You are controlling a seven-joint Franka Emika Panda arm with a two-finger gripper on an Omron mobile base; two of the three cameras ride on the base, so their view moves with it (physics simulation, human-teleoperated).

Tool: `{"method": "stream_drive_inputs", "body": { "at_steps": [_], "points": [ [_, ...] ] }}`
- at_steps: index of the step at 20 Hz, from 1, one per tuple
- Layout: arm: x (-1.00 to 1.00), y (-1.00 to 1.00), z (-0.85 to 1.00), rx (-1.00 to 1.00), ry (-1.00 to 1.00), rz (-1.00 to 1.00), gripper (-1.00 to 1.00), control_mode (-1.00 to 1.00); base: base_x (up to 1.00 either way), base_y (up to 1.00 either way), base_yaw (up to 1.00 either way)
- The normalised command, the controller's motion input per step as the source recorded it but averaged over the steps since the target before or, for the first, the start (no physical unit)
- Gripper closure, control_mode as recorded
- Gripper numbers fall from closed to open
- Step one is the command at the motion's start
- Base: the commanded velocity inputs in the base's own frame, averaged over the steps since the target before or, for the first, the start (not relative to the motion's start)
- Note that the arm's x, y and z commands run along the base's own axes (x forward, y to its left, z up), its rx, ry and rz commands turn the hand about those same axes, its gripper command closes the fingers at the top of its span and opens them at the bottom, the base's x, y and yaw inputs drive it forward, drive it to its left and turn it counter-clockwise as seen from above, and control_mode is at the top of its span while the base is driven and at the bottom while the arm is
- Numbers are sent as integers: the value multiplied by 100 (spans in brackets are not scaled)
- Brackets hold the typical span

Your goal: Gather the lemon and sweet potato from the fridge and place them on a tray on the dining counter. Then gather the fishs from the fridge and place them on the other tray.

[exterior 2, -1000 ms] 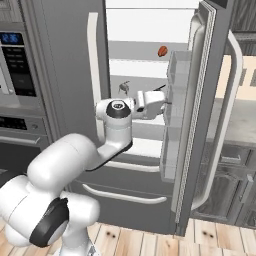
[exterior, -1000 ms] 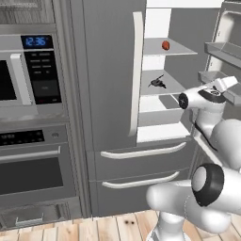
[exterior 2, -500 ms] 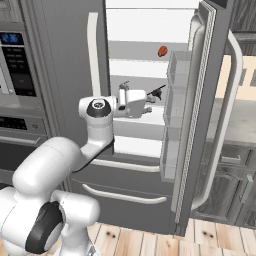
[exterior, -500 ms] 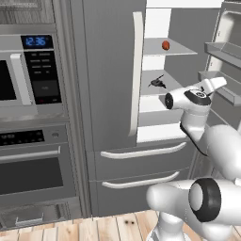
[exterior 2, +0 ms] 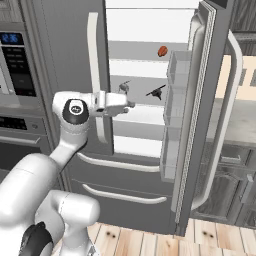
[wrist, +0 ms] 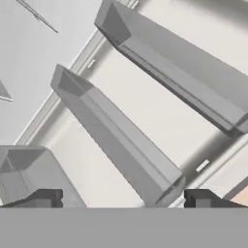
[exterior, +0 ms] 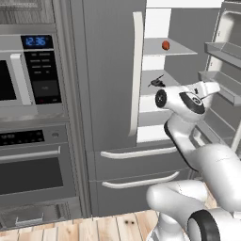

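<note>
The fridge point(exterior: 110, 70) stands with its left door shut and its right door point(exterior 2: 200, 100) swung open. On an upper shelf lies the orange-red sweet potato point(exterior: 165, 45) point(exterior 2: 162, 51). One shelf lower lie dark fish point(exterior: 156, 83) point(exterior 2: 156, 91). My gripper point(exterior 2: 131, 105) point(exterior: 217, 86) hovers in front of the open compartment at the fish shelf's height and holds nothing. In the hand view the gripper point(wrist: 123, 201) is open, both fingertips point(wrist: 46, 197) wide apart, facing grey door bins point(wrist: 121, 140). The lemon and the trays are out of view.
A microwave point(exterior: 28, 70) and an oven point(exterior: 33, 164) fill the wall left of the fridge. Two fridge drawers point(exterior: 136, 169) sit below the doors. The open door's bins point(exterior 2: 177, 115) jut out to the right of my hand. A wood floor point(exterior 2: 150, 240) lies below.
The arm has swung, carrying the hand left and back from the door bins. The jaws have stayed open.
</note>
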Motion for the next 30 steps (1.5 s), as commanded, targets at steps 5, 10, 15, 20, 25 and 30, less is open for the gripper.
{"method": "stream_drive_inputs", "body": {
  "at_steps": [5,10,15,20,25,30],
  "points": [
    [3,61,57,30,0,27,-100,-100,0,0,0],
    [1,70,17,25,0,32,-100,-100,0,0,0],
    [0,68,1,24,-5,33,-100,-100,0,0,0],
    [8,59,5,27,-8,32,-100,-100,0,0,0],
    [31,20,18,28,-5,25,-100,-100,0,0,0],
    [20,0,12,6,0,6,-100,-100,0,0,0]
  ]
}}
